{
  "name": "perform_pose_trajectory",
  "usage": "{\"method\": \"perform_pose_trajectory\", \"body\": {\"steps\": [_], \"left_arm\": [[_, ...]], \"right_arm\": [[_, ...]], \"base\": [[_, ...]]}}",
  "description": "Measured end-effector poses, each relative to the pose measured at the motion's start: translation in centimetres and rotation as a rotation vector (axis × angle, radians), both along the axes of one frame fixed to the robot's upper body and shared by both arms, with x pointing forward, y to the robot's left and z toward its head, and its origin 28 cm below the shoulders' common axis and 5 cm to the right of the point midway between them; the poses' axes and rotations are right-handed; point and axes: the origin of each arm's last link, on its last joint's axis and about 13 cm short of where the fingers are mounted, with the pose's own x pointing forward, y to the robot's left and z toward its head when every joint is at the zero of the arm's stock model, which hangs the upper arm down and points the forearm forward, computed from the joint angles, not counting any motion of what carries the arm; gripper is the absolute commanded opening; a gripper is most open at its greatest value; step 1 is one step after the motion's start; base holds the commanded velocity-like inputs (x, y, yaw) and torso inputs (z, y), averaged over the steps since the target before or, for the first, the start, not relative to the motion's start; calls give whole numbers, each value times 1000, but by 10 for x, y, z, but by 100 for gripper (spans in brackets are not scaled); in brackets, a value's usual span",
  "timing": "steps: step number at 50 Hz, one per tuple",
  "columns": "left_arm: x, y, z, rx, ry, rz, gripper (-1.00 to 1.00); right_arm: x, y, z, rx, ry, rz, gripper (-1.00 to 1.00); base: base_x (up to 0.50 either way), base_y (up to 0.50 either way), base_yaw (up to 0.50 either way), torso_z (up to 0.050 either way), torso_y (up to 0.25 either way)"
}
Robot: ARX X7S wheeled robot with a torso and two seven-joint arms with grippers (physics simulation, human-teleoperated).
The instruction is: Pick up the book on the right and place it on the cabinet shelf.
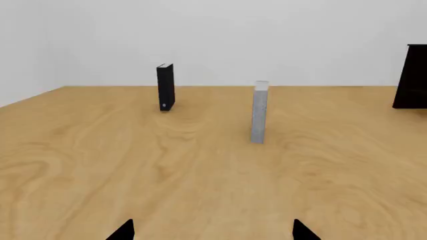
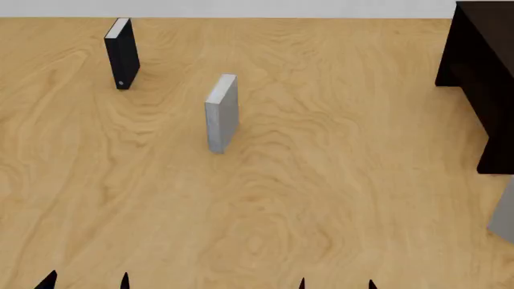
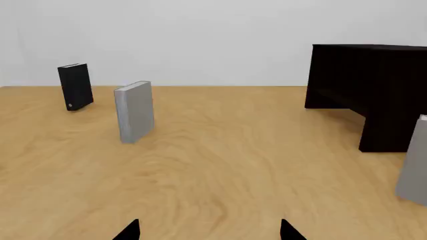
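At the tabletop's [image 2: 337, 180] right edge, the book [image 2: 504, 214] stands upright.
It sits just near of the cabinet [image 2: 482, 66]; left hand [image 2: 86, 281] and right hand [image 2: 336, 283] both spread, empty, well apart from it.

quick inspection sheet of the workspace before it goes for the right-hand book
surface: light wooden tabletop, bare between items
job's things: pale grey-white book upright at the right edge of the head view, only partly in frame; dark cabinet behind it, shelf interior not visible
clutter: mid-grey book upright near centre; black book upright, far left
grippers: left gripper and right gripper low at the near edge, only fingertips showing, apart, holding nothing
cables: nothing seen
surroundings: plain white wall
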Motion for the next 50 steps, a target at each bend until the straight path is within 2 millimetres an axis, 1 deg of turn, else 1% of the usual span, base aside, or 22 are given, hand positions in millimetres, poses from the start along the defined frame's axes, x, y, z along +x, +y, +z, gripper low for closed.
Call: {"method": "perform_pose_trajectory", "body": {"steps": [2,8,14,21,29,40,50], "left_arm": [[3,-1,-1,-13,13,9,100],[1,-1,1,-7,7,-2,100],[0,0,10,20,-10,-5,100],[3,1,29,53,-24,-15,100],[8,4,55,78,-32,-26,100],[17,13,92,154,-76,-12,100],[24,20,129,196,-122,-10,100]], "right_arm": [[3,-3,-1,11,13,-27,100],[1,-1,2,-15,4,-24,100],[4,0,16,-36,-16,-23,100],[13,0,45,-69,-60,-32,100],[20,-5,80,-111,-108,-63,100],[29,-15,133,-170,-167,-97,100],[34,-22,173,-207,-185,-108,100]], "base": [[0,0,0,0,0],[0,0,0,0,0],[0,0,0,0,0],[0,0,0,0,0],[0,0,0,0,0],[0,0,0,0,0],[0,0,0,0,0]]}}
